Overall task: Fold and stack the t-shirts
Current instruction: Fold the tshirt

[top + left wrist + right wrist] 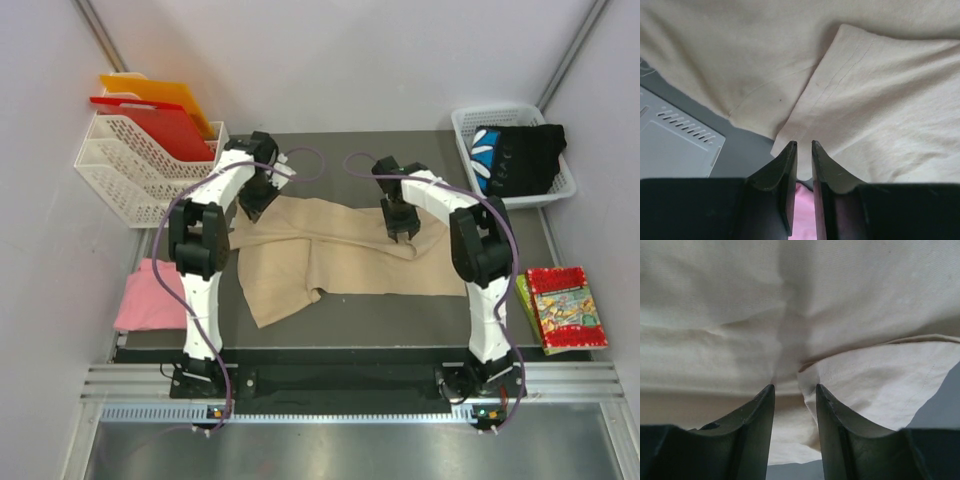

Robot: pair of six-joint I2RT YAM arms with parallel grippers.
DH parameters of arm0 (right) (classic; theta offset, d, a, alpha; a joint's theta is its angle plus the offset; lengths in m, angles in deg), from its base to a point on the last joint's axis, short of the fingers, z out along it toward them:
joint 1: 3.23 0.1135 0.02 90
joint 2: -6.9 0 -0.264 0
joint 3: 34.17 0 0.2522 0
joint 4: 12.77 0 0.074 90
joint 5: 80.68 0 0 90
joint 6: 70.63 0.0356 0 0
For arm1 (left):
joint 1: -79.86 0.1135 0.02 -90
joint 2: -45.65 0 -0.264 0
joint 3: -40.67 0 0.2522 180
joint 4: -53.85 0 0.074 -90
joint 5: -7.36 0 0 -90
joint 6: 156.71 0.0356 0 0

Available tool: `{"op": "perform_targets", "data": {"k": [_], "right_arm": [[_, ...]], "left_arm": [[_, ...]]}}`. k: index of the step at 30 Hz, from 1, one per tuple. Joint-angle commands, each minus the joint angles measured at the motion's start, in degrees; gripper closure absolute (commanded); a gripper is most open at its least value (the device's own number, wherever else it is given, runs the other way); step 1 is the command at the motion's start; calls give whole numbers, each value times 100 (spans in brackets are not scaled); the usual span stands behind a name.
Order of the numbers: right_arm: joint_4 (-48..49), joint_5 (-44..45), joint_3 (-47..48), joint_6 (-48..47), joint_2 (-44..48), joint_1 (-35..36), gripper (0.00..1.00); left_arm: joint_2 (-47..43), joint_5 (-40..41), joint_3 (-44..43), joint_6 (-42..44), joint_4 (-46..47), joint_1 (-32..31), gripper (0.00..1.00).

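1. Standing by the table (400, 312), I see the beige t-shirt (345, 258) spread out and rumpled. Its long axis runs left to right, and one flap trails toward the near edge.
2. The left fingers (785, 167) hang at its far-left corner, with a sleeve hem just ahead of their tips. They stand a slim gap apart with no cloth between them.
3. The right fingers (760, 412) hang over the far-right part. They are spread wider, with a fold lying beyond the gap and nothing pinched.
4. Each arm is nearer its own end of the shirt, so a fold would likely start from those two far corners.
5. The white basket (463, 135) at far right holds the black t-shirt (525, 160).
6. The white rack (125, 175) at far left holds a red board (150, 125) and an orange board (160, 92).
7. The pink t-shirt (150, 295) lies at the near left, clear of the beige one.
8. A printed packet (565, 305) lies at the near right.
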Motion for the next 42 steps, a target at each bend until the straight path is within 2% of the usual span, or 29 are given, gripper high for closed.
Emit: {"op": "perform_targets", "data": {"k": [1, 5, 14, 21, 27, 31, 32, 34, 38, 41, 42], "right_arm": [[88, 70, 293, 9, -113, -78, 61], [71, 35, 354, 9, -148, -253, 62], [71, -124, 381, 36, -131, -412, 66], [80, -176, 354, 44, -166, -412, 70], [88, -220, 328, 44, -140, -412, 72], [97, -194, 293, 36, -113, -412, 73], [88, -185, 275, 36, -104, -421, 73], [88, -185, 266, 36, -104, -412, 73], [97, -176, 249, 36, -69, -412, 75], [88, -177, 249, 27, -69, -412, 77], [80, -168, 258, 36, -61, -412, 77]], "left_arm": [[-512, 12, 73, 114, -158, 170, 74], [-757, 3, 407, 220, -88, 337, 66], [-1004, -68, 1435, 150, 264, 574, 64], [-1022, -235, 1761, 0, 343, 574, 64], [-873, -235, 1489, -44, 396, 574, 62], [-925, -200, 1243, -44, 413, 574, 42], [-977, -165, 1312, -53, 483, 574, 32], [-1004, -77, 1435, -35, 677, 583, 28], [-794, -155, 1550, -61, 695, 609, 31], [-592, -243, 1489, -79, 625, 618, 40], [-556, -235, 1454, -96, 607, 618, 50]]}}
